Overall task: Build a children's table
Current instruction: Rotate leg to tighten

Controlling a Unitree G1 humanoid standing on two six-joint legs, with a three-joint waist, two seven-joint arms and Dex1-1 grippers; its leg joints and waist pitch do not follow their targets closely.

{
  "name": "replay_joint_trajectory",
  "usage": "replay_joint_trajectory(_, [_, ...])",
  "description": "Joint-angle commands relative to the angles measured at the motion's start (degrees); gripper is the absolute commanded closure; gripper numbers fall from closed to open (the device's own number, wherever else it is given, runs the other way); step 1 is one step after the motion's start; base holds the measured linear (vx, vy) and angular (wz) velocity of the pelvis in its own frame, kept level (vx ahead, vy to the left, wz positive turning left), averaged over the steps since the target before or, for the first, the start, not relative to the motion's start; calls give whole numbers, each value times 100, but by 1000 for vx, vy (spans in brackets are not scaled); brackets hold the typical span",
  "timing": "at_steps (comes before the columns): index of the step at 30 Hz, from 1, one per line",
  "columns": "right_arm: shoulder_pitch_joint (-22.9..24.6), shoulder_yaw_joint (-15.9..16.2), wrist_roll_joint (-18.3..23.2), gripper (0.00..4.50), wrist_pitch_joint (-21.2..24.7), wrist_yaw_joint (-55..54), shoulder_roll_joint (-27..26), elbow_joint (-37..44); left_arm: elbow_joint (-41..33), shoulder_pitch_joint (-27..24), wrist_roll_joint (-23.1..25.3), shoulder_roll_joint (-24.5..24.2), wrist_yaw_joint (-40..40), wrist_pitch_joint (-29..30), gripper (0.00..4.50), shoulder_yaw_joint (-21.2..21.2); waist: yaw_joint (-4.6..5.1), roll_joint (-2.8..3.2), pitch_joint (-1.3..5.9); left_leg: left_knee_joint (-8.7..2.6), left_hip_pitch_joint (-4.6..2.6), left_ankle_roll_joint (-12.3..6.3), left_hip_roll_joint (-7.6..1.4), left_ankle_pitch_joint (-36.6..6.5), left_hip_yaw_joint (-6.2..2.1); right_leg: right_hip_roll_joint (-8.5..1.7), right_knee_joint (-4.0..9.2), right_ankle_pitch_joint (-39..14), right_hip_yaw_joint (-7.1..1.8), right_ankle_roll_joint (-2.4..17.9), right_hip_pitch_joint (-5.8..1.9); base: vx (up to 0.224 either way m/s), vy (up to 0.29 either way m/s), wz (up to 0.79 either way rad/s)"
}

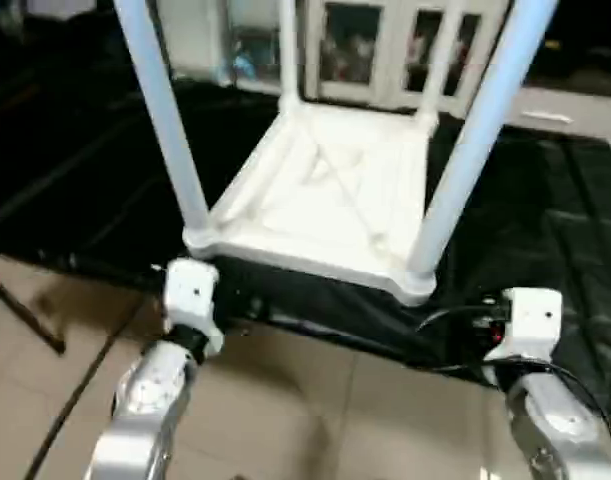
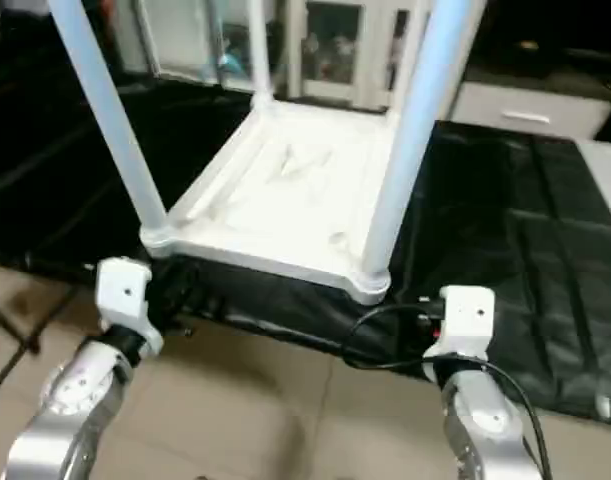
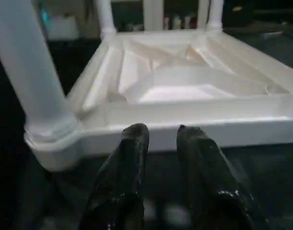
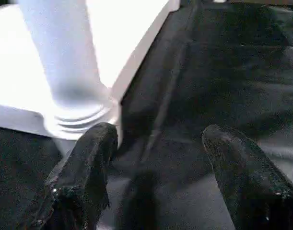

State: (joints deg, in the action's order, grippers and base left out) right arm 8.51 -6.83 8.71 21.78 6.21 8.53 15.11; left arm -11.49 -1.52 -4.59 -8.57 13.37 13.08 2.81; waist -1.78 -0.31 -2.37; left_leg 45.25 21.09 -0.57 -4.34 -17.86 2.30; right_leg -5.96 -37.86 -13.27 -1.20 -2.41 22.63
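Silver forearms are entering the head view from the bottom edge, one on each side, over a tiled floor (image 1: 315,420). Beyond them, a black-draped work table (image 1: 555,220) is carrying the children's table (image 1: 330,195), which is lying upside down near the cloth's front edge with its X-ribbed underside facing up. Four white tube legs are standing in the corner sockets: the near-left leg (image 1: 165,120) and near-right leg (image 1: 480,130) are rising out of frame, and the two far legs (image 1: 288,50) are showing behind. By this evidence, assembly is appearing largely complete; whether each leg is seated fully cannot be confirmed, and turning the piece upright is probably remaining. Both arms are reaching forward at about the level of the cloth's edge, short of the tabletop. In its wrist view, the left gripper (image 3: 161,136) is pointing at the near rim just beside the near-left socket, fingers narrowly parted and holding nothing. In its own wrist view, the right gripper (image 4: 160,139) is hovering over the cloth, jaws spread wide and empty, one finger (image 4: 96,148) lying just beside the base of the near-right leg.
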Motion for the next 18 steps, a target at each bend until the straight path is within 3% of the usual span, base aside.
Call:
replay_joint_trajectory(1, [-37,42,-20,128,-25,-17,-60,73,-70,-66,117,-93,-61,46,321,-96,-59,-140,156,-352,153,63,-154,71,-51,-685,1115,-2408,-451,1472,-360,-79,299,12])
replay_joint_trajectory(2, [39,-134,-130,128,-149,-194,-73,69,-111,-129,250,-94,-84,-28,321,48,125,215,181,-1312,-163,-294,-305,78,44,101,910,-2260,147,1496,-195,-72,303,14])
replay_joint_trajectory(3, [39,-134,-130,128,-149,-194,-73,69,-111,-129,250,-94,-84,-28,321,48,240,243,75,-1573,-141,-531,-519,-974,-59,429,633,-1879,278,1246,-25,-72,303,14])
replay_joint_trajectory(4, [64,-216,-154,128,-191,-271,-84,73,-124,-143,286,-97,-103,-50,321,104,344,330,173,-1745,-171,-427,-806,-1558,-191,492,314,-1232,323,1092,-63,-63,299,25])
replay_joint_trajectory(5, [98,-287,-132,128,-215,-256,-42,74,-129,-134,294,-50,-170,-70,321,127,307,499,228,-1832,-226,879,-1017,-2238,-401,346,242,255,344,798,-151,-34,286,22])
replay_joint_trajectory(6, [107,-285,-110,128,-228,-219,-23,80,-135,-126,277,-19,-201,-58,321,106,334,525,215,-1856,-272,1244,-1135,-1970,-486,347,202,330,365,759,-120,-34,286,22])
replay_joint_trajectory(7, [118,-282,-83,128,-243,-172,0,86,-143,-116,255,20,-241,-43,321,79,370,514,203,-1839,-290,1315,-1282,-1078,-576,285,111,68,369,553,-92,-12,221,8])
replay_joint_trajectory(8, [133,-274,27,128,-262,-27,50,104,-173,-85,263,80,-323,56,321,45,384,423,204,-1820,-278,947,-1386,-609,-571,207,78,-258,366,386,-105,-11,153,-4])
replay_joint_trajectory(9, [133,-274,27,128,-262,-27,50,104,-173,-85,263,80,-323,56,321,45,389,406,236,-1810,-302,678,-1410,-308,-613,170,61,-392,348,312,-106,-11,153,-4])
replay_joint_trajectory(10, [131,-272,79,128,-255,31,64,108,-187,-74,291,77,-343,112,321,53,357,306,274,-1651,-292,99,-1269,355,-509,41,194,-284,227,181,-153,-15,98,-5])
replay_joint_trajectory(11, [109,-233,148,128,-231,152,87,107,-224,-74,133,127,-295,200,301,-6,334,113,281,-1474,-102,-28,-924,383,-251,-227,528,366,62,392,-337,0,0,0])
replay_joint_trajectory(12, [51,-120,207,128,-169,337,142,100,-307,-67,-113,200,-222,210,292,-115,230,-16,324,-1312,165,40,-602,338,58,-513,659,1069,-64,679,-575,0,0,0])
replay_joint_trajectory(13, [51,-120,207,128,-169,337,142,100,-307,-67,-113,200,-222,210,287,-115,175,-44,269,-1345,178,31,-623,129,96,-582,672,926,-70,717,-561,-82,9,-10])
replay_joint_trajectory(14, [-98,33,300,101,-94,573,161,78,-398,-11,-339,279,-222,223,287,-265,147,-65,257,-1379,117,-3,-647,-75,136,-553,721,566,-48,761,-532,-77,-3,0])
replay_joint_trajectory(15, [-195,85,358,95,-64,652,144,64,-417,41,-337,288,-284,242,284,-314,124,-98,231,-1419,54,-96,-705,-420,189,-492,742,-255,-12,977,-471,-77,-3,0])
replay_joint_trajectory(16, [-292,108,424,92,-69,693,114,45,-408,97,-282,271,-361,266,273,-347,161,-36,212,-1491,44,-127,-785,-683,197,-398,731,-835,18,1183,-416,-57,-14,3])
replay_joint_trajectory(18, [-528,161,530,82,-83,728,54,-2,-384,242,-252,231,-462,358,256,-457,207,-22,162,-1568,27,-8,-857,-1247,184,-319,726,-1405,56,1292,-343,-61,-13,-1])
